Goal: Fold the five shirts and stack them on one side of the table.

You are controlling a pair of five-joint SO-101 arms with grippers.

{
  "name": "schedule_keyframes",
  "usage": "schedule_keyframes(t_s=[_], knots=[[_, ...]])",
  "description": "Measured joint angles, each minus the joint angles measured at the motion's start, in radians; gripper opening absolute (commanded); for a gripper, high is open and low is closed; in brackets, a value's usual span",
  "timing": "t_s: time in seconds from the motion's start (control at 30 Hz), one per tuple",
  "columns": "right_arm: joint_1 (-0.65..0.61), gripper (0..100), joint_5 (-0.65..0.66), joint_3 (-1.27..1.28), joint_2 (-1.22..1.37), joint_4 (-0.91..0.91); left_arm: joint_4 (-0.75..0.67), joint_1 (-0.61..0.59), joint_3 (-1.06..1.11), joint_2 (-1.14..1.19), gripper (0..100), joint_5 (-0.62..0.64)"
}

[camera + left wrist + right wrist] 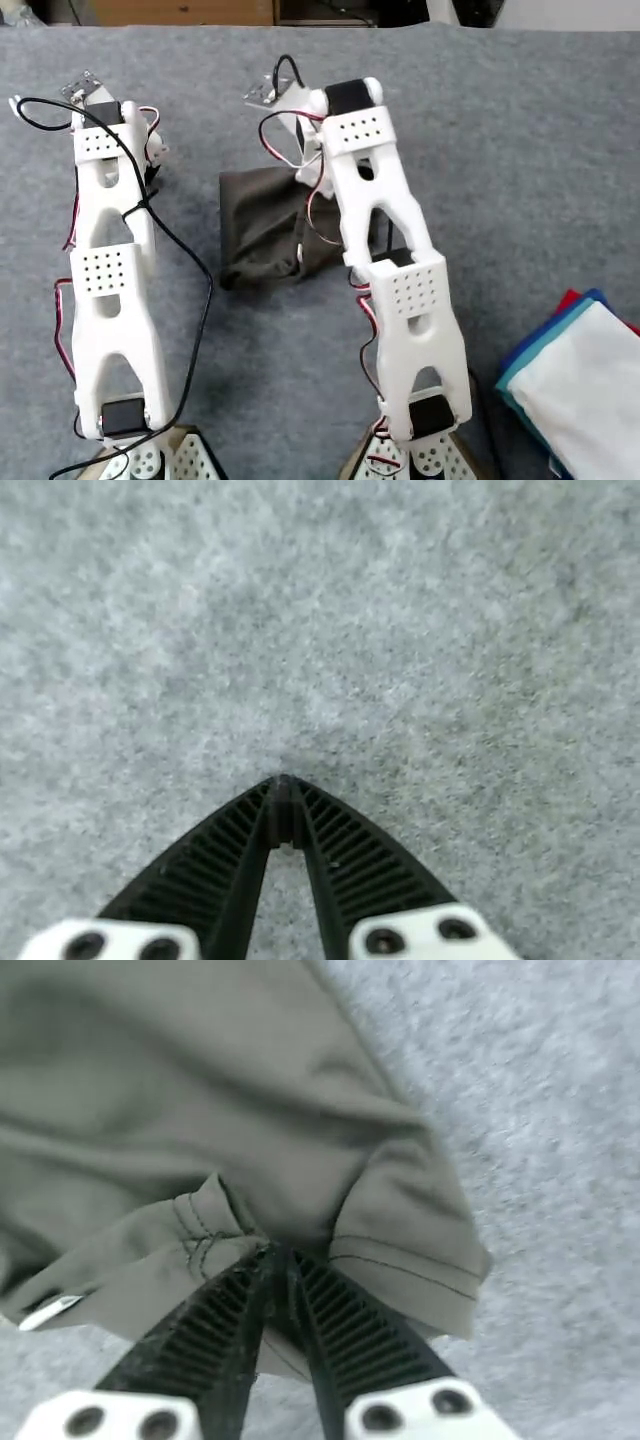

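The dark shirt (262, 225) lies crumpled near the middle of the bench (520, 150), partly under your right arm. Your right claw (280, 1255) is clenched on a bunched edge of it, near a stitched hem (the cloth puckers right at the tips). Your left claw (283, 785) is pressed closed on nothing, over bare grey felt. Expect the shirt to be light, limp and prone to drag on the felt, so I'd take it by the hems or corners, one per claw. The stack of folded shirts (580, 370) sits at the bench's edge.
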Motion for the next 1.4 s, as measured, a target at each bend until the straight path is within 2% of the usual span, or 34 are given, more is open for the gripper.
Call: schedule_keyframes(t_s=[0.4, 0.53, 0.83, 1.1, 1.27, 1.4], knots=[[0.138, 0.5, 0.051, 0.008, 0.08, -0.127, 0.0, 0.0, 0.0, 0.0, 2, 0.0], [0.141, 0.5, 0.054, -0.061, 0.118, -0.149, -0.011, 0.0, 0.0, 0.0, 2, 0.0], [0.143, 0.5, 0.149, -0.275, 0.227, -0.173, -0.012, 0.0, 0.0, 0.0, 2, 0.0], [0.25, 0.5, 0.167, -0.31, 0.304, -0.178, -0.012, 0.005, 0.0, 0.0, 2, 0.0], [0.209, 0.5, 0.155, -0.439, 0.284, -0.026, -0.012, 0.005, 0.0, 0.0, 2, 0.0], [0.126, 0.5, 0.146, -0.488, 0.236, 0.005, -0.012, 0.005, 0.0, 0.0, 2, 0.0]])
